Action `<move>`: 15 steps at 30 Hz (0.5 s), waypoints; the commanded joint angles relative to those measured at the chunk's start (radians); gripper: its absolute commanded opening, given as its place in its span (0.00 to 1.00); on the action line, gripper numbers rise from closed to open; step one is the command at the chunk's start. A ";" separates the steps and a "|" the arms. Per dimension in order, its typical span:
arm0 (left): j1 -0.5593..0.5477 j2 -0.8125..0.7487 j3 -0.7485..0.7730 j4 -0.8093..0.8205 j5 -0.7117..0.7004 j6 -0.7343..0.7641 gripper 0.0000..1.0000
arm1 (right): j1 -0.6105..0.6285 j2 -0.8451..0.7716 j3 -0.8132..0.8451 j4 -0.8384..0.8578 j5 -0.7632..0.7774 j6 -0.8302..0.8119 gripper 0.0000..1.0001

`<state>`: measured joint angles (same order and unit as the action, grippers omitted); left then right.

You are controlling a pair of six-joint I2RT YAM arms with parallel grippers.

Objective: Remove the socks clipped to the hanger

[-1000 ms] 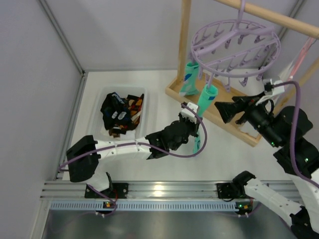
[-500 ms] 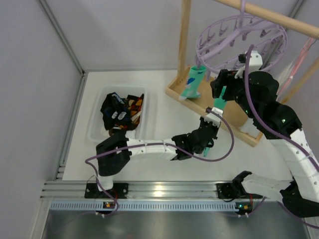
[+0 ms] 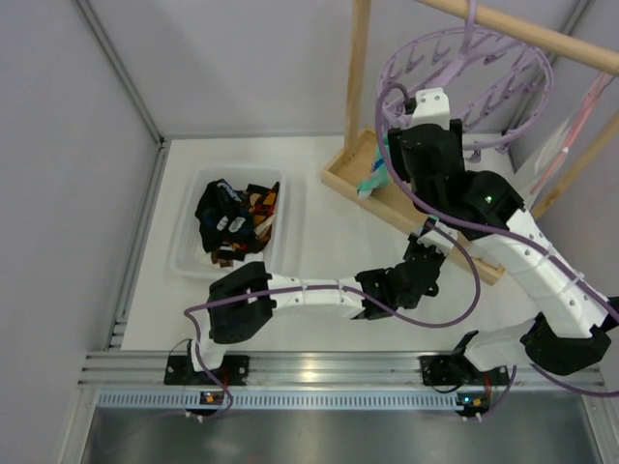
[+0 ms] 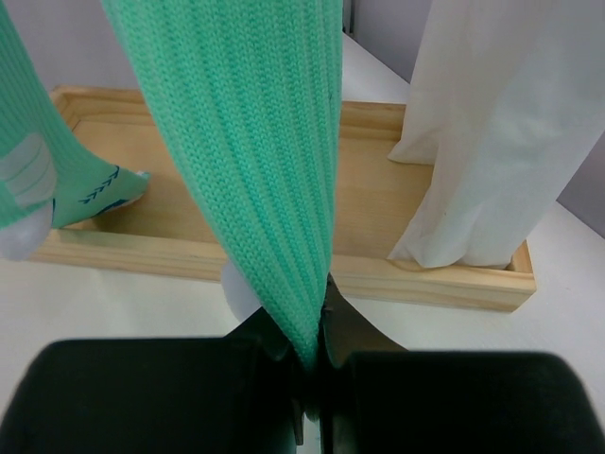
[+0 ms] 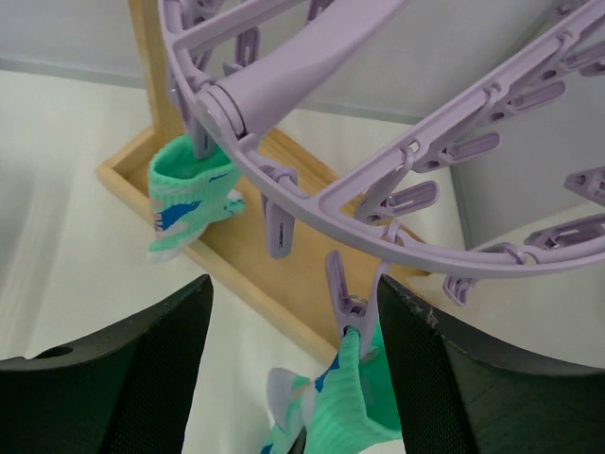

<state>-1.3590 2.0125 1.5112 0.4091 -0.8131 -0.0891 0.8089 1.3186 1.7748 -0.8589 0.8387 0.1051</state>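
Observation:
The lavender hanger [image 5: 284, 66] hangs from the wooden rack, its ring and clip pegs filling the right wrist view. A mint-teal sock [image 5: 364, 402] hangs from one peg [image 5: 348, 307]. My right gripper [image 5: 295, 359] is open just under the ring, with that peg and the sock top between its fingers [image 5: 142, 378] and touching neither. My left gripper [image 4: 312, 355] is shut on the lower end of this sock [image 4: 255, 142], which is stretched taut upward. A second mint sock [image 5: 184, 194] stays clipped further left, over the rack's base. In the top view the right arm [image 3: 435, 164] hides the held sock.
A clear bin [image 3: 184, 242] at the left holds several dark and argyle socks [image 3: 237, 217]. The rack's wooden tray base [image 3: 340, 172] and upright post [image 3: 360, 68] stand behind the grippers. A white sheet-like item [image 4: 492, 142] hangs over the tray's right end.
My right arm swung across, staying near the hanger ring, and its jaws narrowed a little. The left arm moved right, still gripping the sock. The hanger tilted.

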 commanded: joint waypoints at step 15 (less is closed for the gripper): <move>-0.026 0.015 0.033 -0.001 0.011 0.025 0.00 | 0.030 0.016 -0.169 0.153 0.352 -0.168 0.64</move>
<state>-1.3609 2.0125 1.5173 0.4084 -0.8200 -0.0738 0.8242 1.3552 1.6211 -0.8135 1.1286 -0.0162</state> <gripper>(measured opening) 0.041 0.646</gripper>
